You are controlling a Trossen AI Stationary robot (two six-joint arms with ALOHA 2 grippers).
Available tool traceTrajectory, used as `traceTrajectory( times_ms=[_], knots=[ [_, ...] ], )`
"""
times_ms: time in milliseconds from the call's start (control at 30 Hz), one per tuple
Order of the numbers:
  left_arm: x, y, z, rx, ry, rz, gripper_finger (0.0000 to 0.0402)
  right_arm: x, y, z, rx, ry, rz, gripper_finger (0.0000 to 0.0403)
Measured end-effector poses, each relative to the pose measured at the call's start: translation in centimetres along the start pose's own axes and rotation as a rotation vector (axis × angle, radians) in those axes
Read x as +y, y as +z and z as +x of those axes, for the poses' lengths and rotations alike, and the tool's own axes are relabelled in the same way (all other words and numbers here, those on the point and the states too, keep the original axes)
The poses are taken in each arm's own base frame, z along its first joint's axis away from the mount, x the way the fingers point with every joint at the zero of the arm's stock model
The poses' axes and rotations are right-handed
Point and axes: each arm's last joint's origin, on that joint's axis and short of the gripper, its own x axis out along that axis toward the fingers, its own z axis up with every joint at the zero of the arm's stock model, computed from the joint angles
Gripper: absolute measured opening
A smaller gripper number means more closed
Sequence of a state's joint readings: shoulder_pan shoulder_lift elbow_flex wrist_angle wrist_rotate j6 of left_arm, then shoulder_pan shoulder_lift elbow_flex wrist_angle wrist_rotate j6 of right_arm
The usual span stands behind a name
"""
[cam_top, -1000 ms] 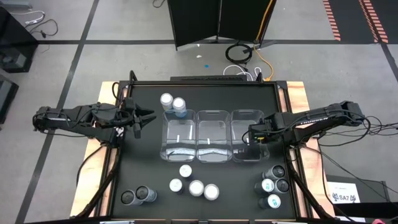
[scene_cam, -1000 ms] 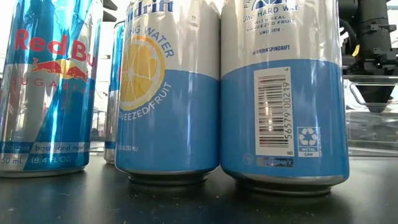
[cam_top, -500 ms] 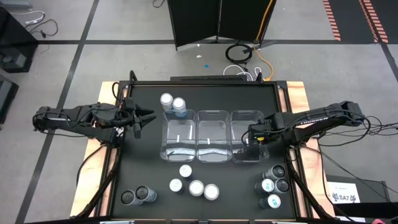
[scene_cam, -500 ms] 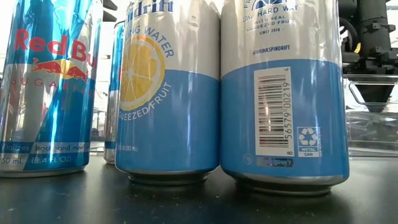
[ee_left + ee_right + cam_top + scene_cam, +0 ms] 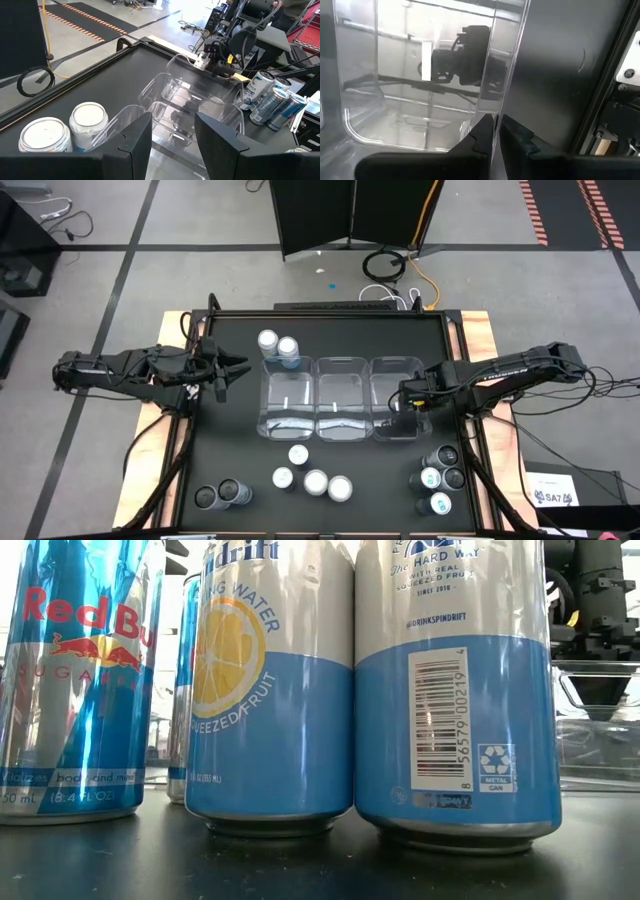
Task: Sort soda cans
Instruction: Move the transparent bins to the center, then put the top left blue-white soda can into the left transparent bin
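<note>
We see the black bench (image 5: 230, 440) carrying three clear bins (image 5: 343, 411) in a row at its centre. The right tool (image 5: 404, 406) sits at the right-hand bin's outer wall (image 5: 512, 75); in the right wrist view its fingers (image 5: 481, 137) are pinched shut on that thin clear wall. The left tool (image 5: 228, 370) hovers near the bench's left edge, just beside the left-hand bin, its fingers (image 5: 131, 137) partly apart and holding nothing.

Open bench surface lies between the bins and the near edge, broken by can groups. Two white-topped cans (image 5: 277, 345) stand touching behind the left bin. Four white-topped cans (image 5: 312, 477), with silver and pale blue sides in the low view, cluster in front of the left and middle bins. Two dark-topped cans (image 5: 222, 496) stand at the near left corner. A mixed group of dark and white-topped cans (image 5: 438, 478) stands at the near right edge
</note>
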State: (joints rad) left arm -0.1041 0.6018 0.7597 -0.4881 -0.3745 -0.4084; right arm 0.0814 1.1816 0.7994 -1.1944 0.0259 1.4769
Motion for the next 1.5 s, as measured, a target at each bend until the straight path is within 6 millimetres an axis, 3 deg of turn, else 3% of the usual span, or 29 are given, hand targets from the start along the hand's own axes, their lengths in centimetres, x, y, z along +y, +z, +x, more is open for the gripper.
traceTrajectory(
  times_ms=[400, 567, 733, 1000, 1133, 1233, 1500],
  knots=[
    [0.0, 0.0, 0.0, 0.000, 0.000, 0.003, 0.0158, 0.1, 0.0, 0.0, 0.002, 0.006, -0.007, 0.0130],
    [0.0, 0.0, 0.0, 0.000, 0.000, 0.002, 0.0158, 0.0, 0.0, 0.0, 0.005, 0.009, 0.035, 0.0156],
    [0.0, 0.0, 0.0, 0.000, 0.000, -0.004, 0.0158, -0.2, 0.0, -1.2, -0.005, 0.044, 0.062, 0.0161],
    [0.0, 0.0, 0.0, -0.002, -0.001, -0.004, 0.0158, 0.0, 0.0, -6.0, -0.134, 0.222, 0.065, 0.0161],
    [0.0, 0.0, 0.0, -0.001, -0.001, -0.004, 0.0158, 0.2, -0.3, -7.6, -0.291, 0.288, 0.098, 0.0160],
    [0.0, 0.0, 0.0, -0.001, -0.001, -0.004, 0.0158, 0.7, -0.9, -8.1, -0.349, 0.357, 0.101, 0.0160],
    [0.0, 0.0, 0.0, -0.001, -0.001, -0.005, 0.0158, 1.9, -3.0, -8.4, -0.464, 0.452, -0.103, 0.0160]
  ],
)
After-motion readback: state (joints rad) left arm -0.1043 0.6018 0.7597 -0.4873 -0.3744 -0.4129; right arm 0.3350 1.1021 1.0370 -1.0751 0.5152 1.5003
